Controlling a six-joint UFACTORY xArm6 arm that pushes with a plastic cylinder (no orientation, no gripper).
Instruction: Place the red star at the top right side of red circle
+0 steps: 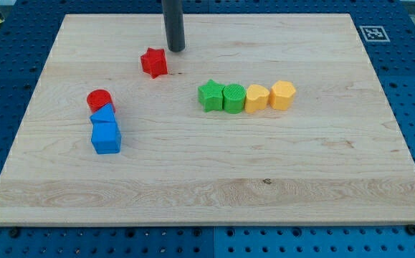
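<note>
Red is being shown by the star (pixel 153 62) and circle (pixel 99 99); blue by two blocks (pixel 106 137); green by two (pixel 210 95); yellow by two (pixel 282 94); pale wood grain by the board (pixel 264 179).

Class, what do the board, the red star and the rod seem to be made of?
Board: wood, pale and matte, with visible grain and small knots.
Red star: probably plastic, solid even colour, slightly ridged surface.
Rod, ending in my tip just at the star's upper right: dark, smooth, perhaps metal or plastic; unclear.

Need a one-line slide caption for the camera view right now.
My tip sits just right of the red star, up-right of the red circle on the wooden board.
</note>
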